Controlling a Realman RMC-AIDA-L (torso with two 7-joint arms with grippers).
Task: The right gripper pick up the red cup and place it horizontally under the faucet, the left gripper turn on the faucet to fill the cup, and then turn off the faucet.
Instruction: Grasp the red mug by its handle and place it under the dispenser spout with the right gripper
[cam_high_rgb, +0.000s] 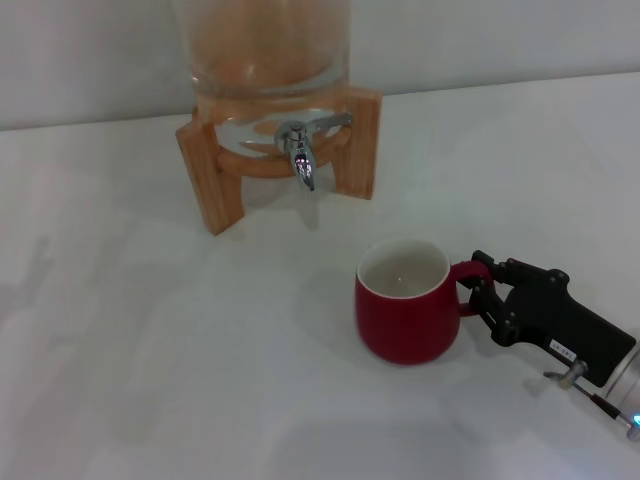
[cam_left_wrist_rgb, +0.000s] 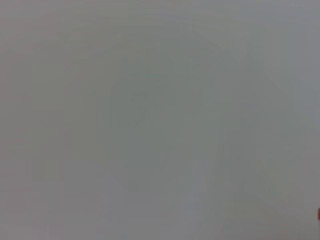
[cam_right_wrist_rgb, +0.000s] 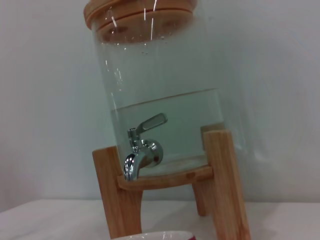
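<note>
Gripping the red cup (cam_high_rgb: 405, 320) by its handle, right tool (cam_high_rgb: 478, 285) closed narrow, cup upright on table (cam_high_rgb: 150, 350).

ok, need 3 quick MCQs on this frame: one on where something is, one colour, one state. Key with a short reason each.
1. Where is the red cup relative to the faucet?
A. directly under the spout
B. nearer the robot and to its right, on the table
C. behind the wooden stand

2. What colour is the cup's inside?
A. cream-white
B. black
C. blue

3. What is the right tool doing?
A. parked far from the cup
B. lifting the cup off the table
C. at the cup's handle, with the cup upright on the table

Answers:
1 B, the cup sits clear of the spout, toward the robot's right.
2 A, the head view shows a pale interior.
3 C, its fingers are around the handle and the cup rests on the table.

The left tool is out of view.
</note>
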